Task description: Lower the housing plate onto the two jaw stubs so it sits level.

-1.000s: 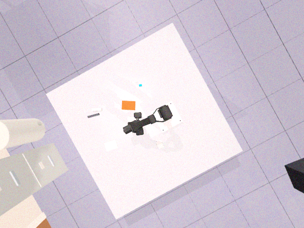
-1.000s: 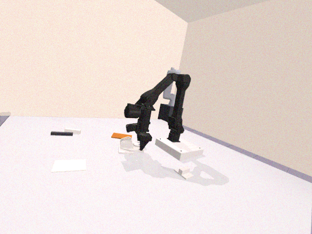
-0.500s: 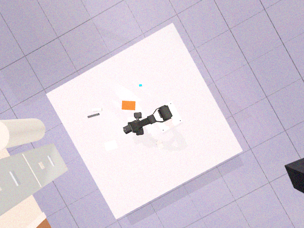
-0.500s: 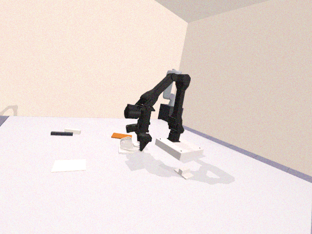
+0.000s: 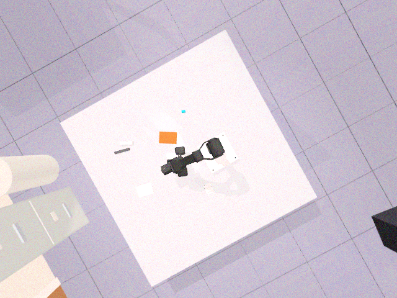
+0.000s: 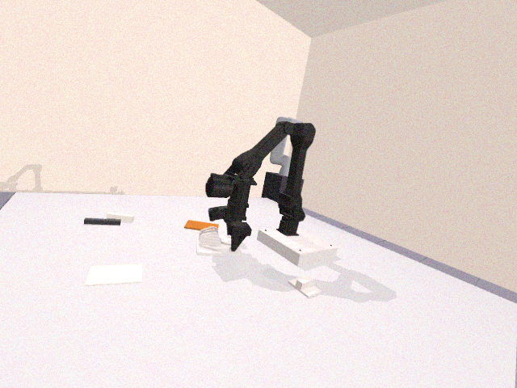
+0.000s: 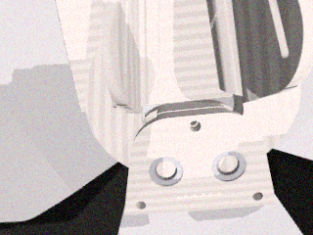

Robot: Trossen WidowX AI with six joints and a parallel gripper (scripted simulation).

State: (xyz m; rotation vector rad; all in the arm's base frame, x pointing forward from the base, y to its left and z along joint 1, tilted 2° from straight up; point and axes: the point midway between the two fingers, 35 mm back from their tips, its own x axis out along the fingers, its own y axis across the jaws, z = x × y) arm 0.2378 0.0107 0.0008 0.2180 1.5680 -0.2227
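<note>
Hand point(image 5: 176, 164) point(image 6: 234, 246) point(image 7: 191, 160): gripping the housing plate point(image 7: 196, 147), a finger at either side. Plate lies directly between the fingertips, over the near end of the pale ribbed assembly point(image 6: 209, 239) point(image 7: 100, 105); its longer axis appears to run across, finger to finger. Only one arm, so no choice of nearer hand.

Key relation: ringed holes over stubs. Pale round ends show inside both; full seating cannot be told. Judgement: settle plate level, then release and lift straight, lest a finger drag it.

Count: hand, 1; plate, 1; ringed holes, 2; small dark holes, 3
</note>
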